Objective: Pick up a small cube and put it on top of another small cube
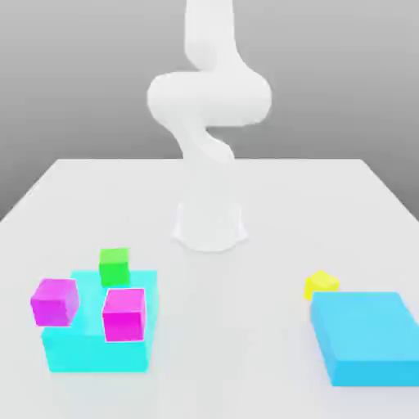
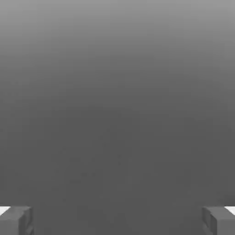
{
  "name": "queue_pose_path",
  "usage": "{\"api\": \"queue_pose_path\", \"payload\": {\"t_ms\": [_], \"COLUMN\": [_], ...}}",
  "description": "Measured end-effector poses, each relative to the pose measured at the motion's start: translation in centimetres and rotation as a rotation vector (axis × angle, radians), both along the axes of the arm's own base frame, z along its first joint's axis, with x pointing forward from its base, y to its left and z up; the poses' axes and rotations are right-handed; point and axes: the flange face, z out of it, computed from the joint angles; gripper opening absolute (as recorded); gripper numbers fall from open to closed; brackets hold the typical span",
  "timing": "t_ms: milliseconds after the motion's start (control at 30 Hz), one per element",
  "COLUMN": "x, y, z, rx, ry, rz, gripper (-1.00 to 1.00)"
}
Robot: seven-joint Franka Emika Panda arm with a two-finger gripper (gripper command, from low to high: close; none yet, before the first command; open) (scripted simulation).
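The claw (image 2: 117, 221) hangs wide apart with nothing between its tips. Over on the exterior view's right, the small cube (image 1: 322, 286) is bright yellow and plain, turned cornerwise, right by the far edge of a much larger blue block (image 1: 367, 323).

The exterior view is bright and evenly lit, the pale counter (image 1: 233, 327) nearly shadowless, the white arm (image 1: 209, 98) washed out; the hand view is dim grey, lightening toward one edge

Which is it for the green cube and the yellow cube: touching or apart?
Apart: in the exterior view, bare table separates the green cube from the yellow cube.
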Motion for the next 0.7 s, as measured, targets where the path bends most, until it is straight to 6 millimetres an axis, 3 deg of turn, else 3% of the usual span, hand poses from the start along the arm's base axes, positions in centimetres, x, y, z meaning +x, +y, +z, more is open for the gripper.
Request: {"api": "queue_pose_path", "payload": {"t_ms": [133,300,433,600,700], "x": [2.6,1.4,-2.9,-12.2,-13.7], "y": [5.9,12.5,16.4,18.8,19.1], "z": [-9.9,-22.4,-32.6,-45.4,-48.5], "rx": [-0.034,-0.088,-0.149,-0.26,-0.278], "ry": [0.137,0.306,0.449,0.647,0.676], "rz": [0.126,0.282,0.414,0.595,0.621], "gripper": [0.0,0.0,0.0,0.0,0.0]}}
